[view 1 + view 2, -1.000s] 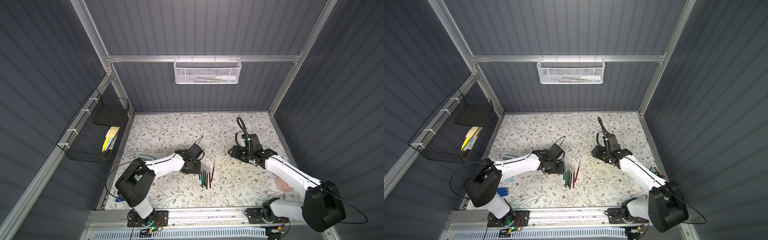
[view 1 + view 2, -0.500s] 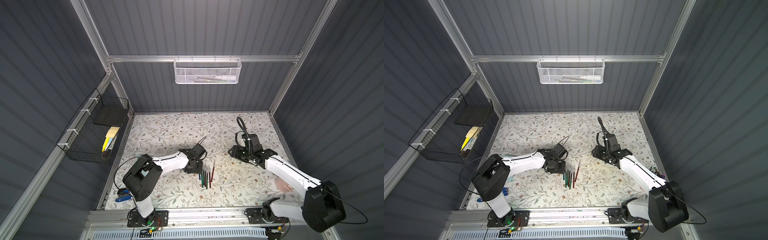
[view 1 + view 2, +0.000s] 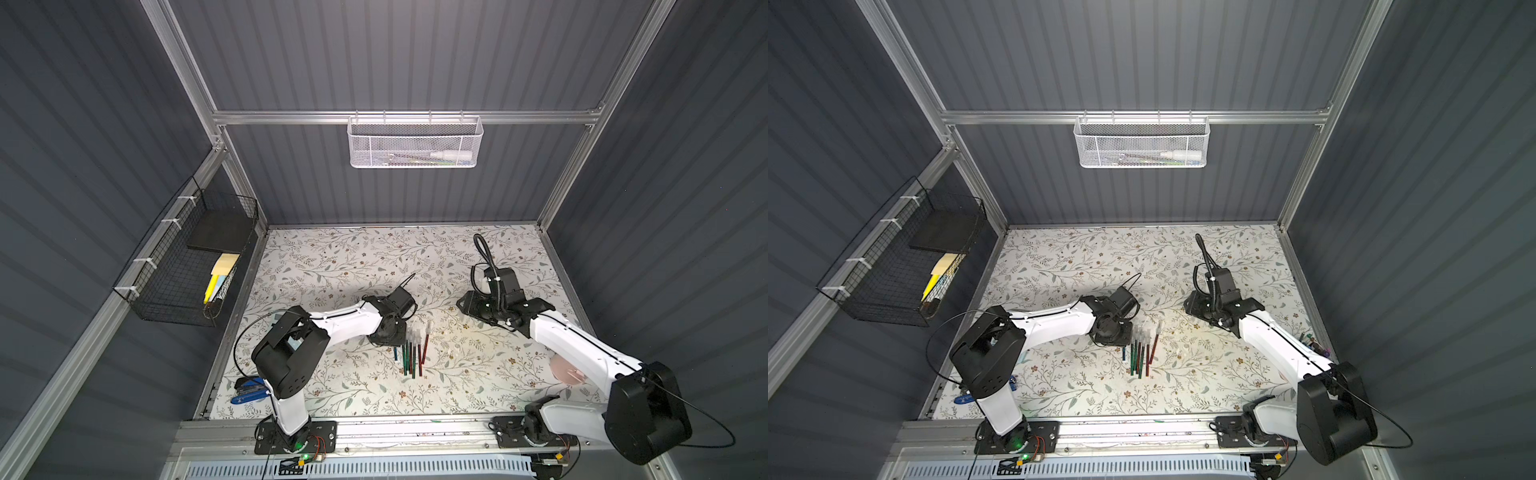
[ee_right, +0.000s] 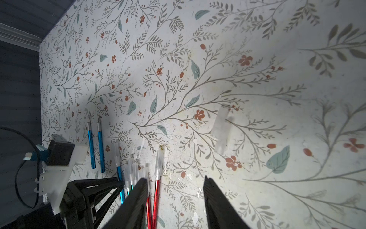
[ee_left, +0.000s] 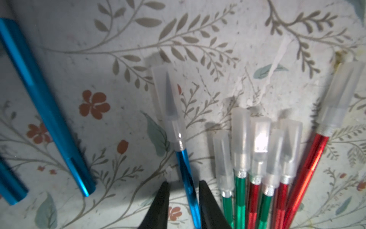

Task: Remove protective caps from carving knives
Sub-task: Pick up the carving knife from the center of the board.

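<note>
Carving knife [image 5: 182,158], blue, capped, inside left claw [image 5: 183,183], jaws parted

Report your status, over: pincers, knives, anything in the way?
Left pincer open, astride capped blue knife. Right pincer open, empty. Six capped knives close beside.

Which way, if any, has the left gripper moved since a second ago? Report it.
Yes. In a top view the left gripper has edged slightly toward the bundle of carving knives, which has stayed put.

White mesh basket [image 3: 365,145] on back rail; black wire basket [image 3: 166,286] on left wall; floral tabletop [image 3: 332,257].
</note>
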